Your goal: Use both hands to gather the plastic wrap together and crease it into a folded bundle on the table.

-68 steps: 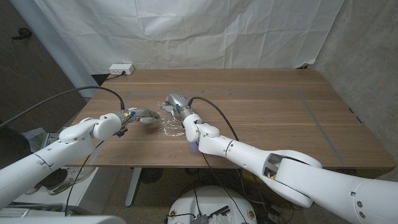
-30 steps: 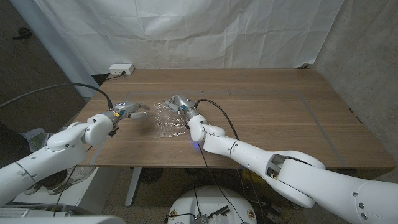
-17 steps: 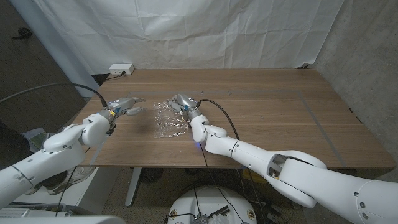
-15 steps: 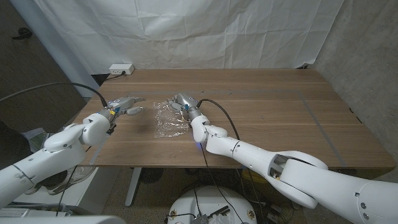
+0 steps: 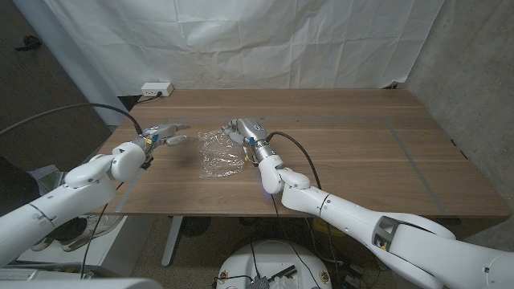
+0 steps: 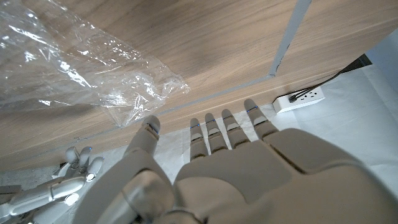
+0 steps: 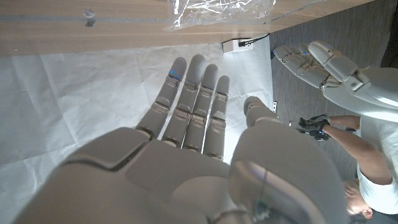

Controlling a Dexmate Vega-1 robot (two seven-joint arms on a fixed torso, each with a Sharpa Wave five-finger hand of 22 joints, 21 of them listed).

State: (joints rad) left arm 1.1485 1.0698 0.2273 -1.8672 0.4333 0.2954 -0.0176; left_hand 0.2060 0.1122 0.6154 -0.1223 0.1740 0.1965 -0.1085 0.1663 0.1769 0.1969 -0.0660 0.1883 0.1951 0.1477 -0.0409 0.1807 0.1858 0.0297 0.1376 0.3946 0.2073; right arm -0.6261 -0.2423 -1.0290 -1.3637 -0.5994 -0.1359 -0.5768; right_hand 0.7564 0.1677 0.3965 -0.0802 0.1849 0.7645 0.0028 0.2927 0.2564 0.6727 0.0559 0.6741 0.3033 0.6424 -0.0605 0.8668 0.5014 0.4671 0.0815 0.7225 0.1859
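The wooden tabletop (image 5: pixel 345 152) carries the plastic wrap (image 5: pixel 218 154), crumpled and lying toward its left edge. The right hand (image 5: pixel 243 128) hovers at its far side, fingers partly curled and empty. The left hand (image 5: pixel 165 134) waits beside the wrap, fingers extended, holding nothing.

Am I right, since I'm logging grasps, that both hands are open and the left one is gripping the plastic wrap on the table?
Not quite. Both hands are open, but the left hand grips nothing: the head view shows it apart from the plastic wrap, which lies loose on the table. The right hand is also off it.
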